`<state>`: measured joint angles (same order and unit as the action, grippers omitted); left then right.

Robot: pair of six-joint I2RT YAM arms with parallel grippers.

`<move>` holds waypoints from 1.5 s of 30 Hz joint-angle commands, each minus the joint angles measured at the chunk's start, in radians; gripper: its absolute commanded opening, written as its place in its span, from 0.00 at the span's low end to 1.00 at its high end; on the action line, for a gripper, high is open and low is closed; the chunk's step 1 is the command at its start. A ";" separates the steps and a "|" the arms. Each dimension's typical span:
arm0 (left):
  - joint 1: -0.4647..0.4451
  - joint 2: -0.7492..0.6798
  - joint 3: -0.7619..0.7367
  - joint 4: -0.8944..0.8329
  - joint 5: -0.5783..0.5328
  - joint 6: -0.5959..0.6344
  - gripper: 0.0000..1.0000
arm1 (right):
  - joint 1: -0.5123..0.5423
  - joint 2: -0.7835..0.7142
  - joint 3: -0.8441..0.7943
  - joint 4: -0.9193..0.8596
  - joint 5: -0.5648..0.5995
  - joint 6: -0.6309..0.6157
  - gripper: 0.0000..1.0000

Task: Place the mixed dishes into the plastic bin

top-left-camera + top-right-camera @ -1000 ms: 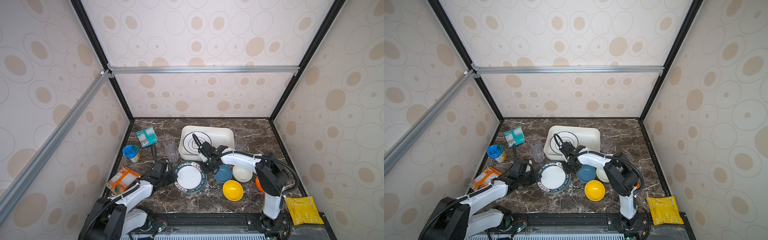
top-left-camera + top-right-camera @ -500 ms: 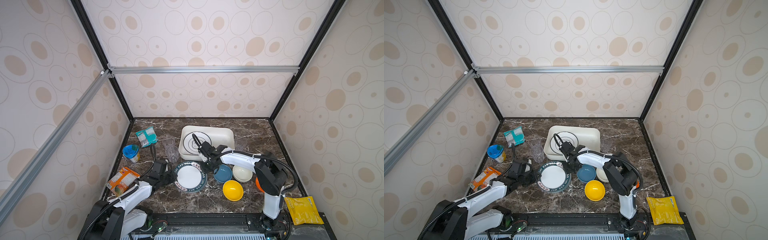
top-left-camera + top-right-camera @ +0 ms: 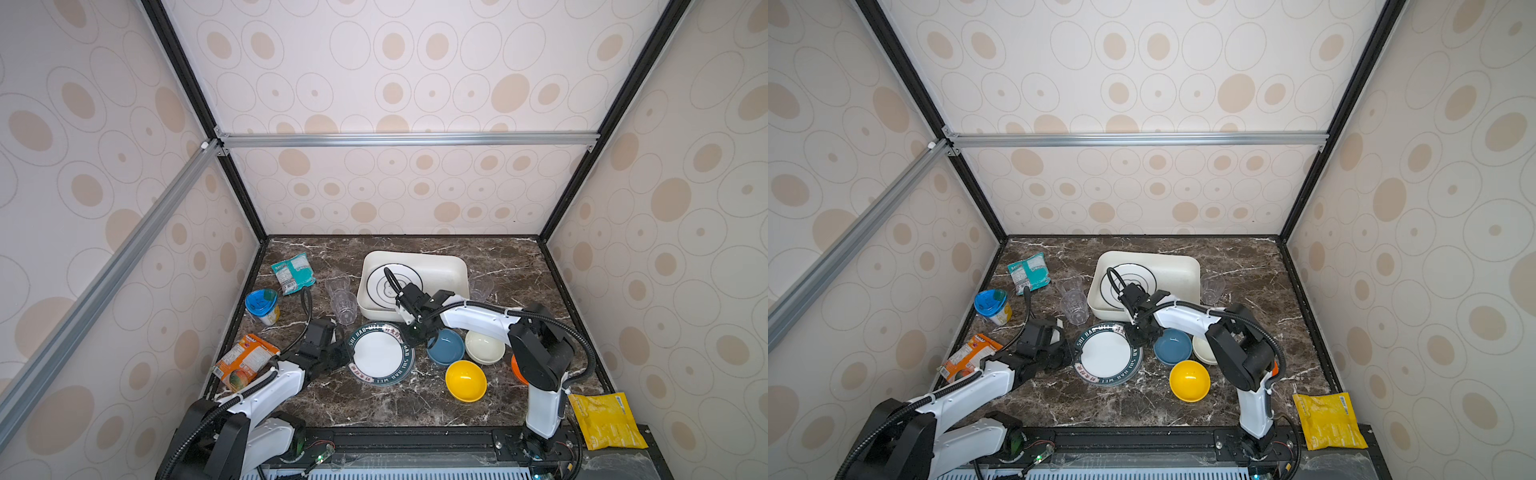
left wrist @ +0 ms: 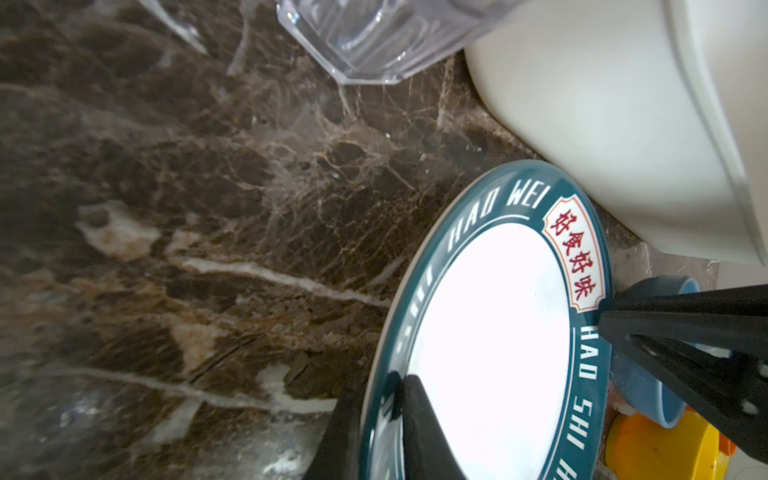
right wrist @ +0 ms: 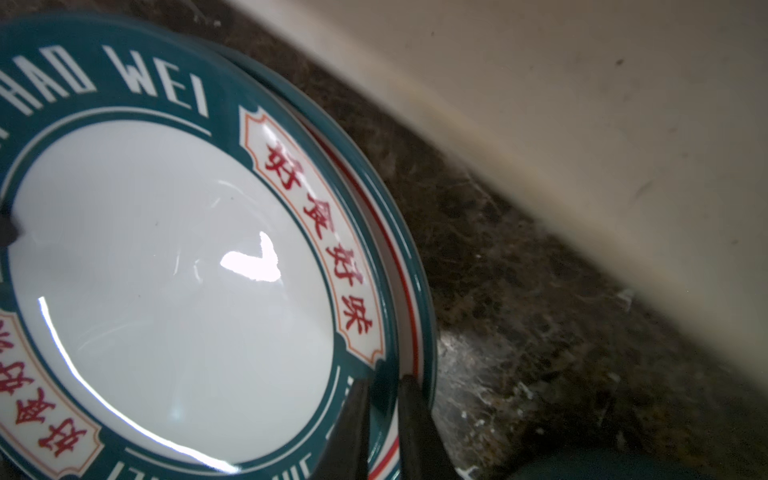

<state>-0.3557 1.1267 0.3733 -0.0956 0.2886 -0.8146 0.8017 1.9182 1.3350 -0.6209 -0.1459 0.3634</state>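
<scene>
A white plate (image 3: 380,353) with a teal rim and red Chinese characters lies mid-table in both top views. It rests on a second plate (image 5: 409,266) with a red stripe. My left gripper (image 4: 380,419) is shut on its left rim (image 3: 347,355). My right gripper (image 5: 384,411) is shut on the opposite rim (image 3: 415,332), beside the blue bowl (image 3: 445,347). The plastic bin (image 3: 453,266) stands just behind and holds a ringed plate (image 3: 376,282). Cream bowl (image 3: 485,347), yellow bowl (image 3: 465,380) and a mostly hidden orange bowl (image 3: 517,370) sit to the right. Clear cups (image 3: 344,305) (image 3: 481,286) flank the bin.
A teal snack packet (image 3: 293,273), a blue-lidded cup (image 3: 262,305) and an orange packet (image 3: 245,361) lie along the left wall. A yellow packet (image 3: 606,419) sits off the table's front right corner. Patterned walls enclose three sides.
</scene>
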 commanded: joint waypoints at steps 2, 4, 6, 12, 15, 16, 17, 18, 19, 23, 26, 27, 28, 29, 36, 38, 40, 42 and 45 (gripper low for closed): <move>-0.008 -0.003 0.006 -0.044 -0.028 0.002 0.24 | 0.017 0.036 0.021 -0.009 -0.058 -0.020 0.17; -0.008 -0.009 0.004 -0.054 -0.033 0.000 0.25 | 0.016 0.037 0.024 -0.010 -0.059 -0.020 0.17; -0.006 -0.019 0.001 -0.064 -0.040 0.000 0.25 | 0.017 0.036 0.021 -0.009 -0.058 -0.020 0.17; -0.006 -0.055 0.000 -0.098 -0.061 -0.005 0.23 | 0.017 0.039 0.021 -0.008 -0.061 -0.018 0.16; -0.006 -0.071 0.003 -0.114 -0.070 -0.006 0.21 | 0.016 0.038 0.020 -0.006 -0.061 -0.018 0.16; -0.006 -0.073 0.004 -0.115 -0.069 -0.008 0.19 | 0.017 0.037 0.017 -0.004 -0.061 -0.017 0.16; -0.005 -0.077 0.006 -0.115 -0.069 -0.008 0.17 | 0.017 0.036 0.016 -0.005 -0.061 -0.017 0.16; -0.005 -0.079 0.005 -0.116 -0.067 -0.011 0.16 | 0.017 0.035 0.016 -0.004 -0.060 -0.016 0.16; -0.005 -0.080 0.007 -0.116 -0.067 -0.011 0.14 | 0.016 0.033 0.014 -0.001 -0.060 -0.015 0.16; -0.005 -0.086 0.014 -0.124 -0.064 -0.012 0.07 | 0.017 0.025 0.004 0.005 -0.058 -0.012 0.16; -0.004 -0.093 0.023 -0.137 -0.069 -0.008 0.03 | 0.017 0.016 -0.003 0.008 -0.051 -0.009 0.16; -0.005 -0.096 0.027 -0.140 -0.067 -0.009 0.02 | 0.017 0.010 -0.009 0.013 -0.048 -0.006 0.17; -0.005 -0.100 0.030 -0.140 -0.064 -0.013 0.00 | 0.017 0.003 -0.015 0.019 -0.042 -0.005 0.17; -0.005 -0.104 0.031 -0.138 -0.061 -0.014 0.00 | 0.016 -0.005 -0.019 0.021 -0.038 -0.003 0.18; -0.005 -0.142 0.047 -0.105 -0.034 -0.032 0.00 | 0.016 -0.073 -0.046 0.036 0.026 0.011 0.27; -0.005 -0.152 0.054 -0.103 -0.029 -0.034 0.00 | 0.009 -0.099 -0.052 0.036 0.038 0.017 0.29; -0.003 -0.165 0.064 -0.105 -0.025 -0.034 0.00 | -0.003 -0.126 -0.058 0.035 0.040 0.026 0.31; -0.003 -0.176 0.074 -0.111 -0.023 -0.032 0.00 | -0.017 -0.149 -0.063 0.035 0.028 0.036 0.32; -0.002 -0.187 0.085 -0.116 -0.019 -0.030 0.00 | -0.041 -0.181 -0.075 0.044 0.003 0.052 0.33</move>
<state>-0.3553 0.9600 0.4038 -0.1844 0.2821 -0.8448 0.7818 1.7744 1.2823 -0.5785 -0.1349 0.3904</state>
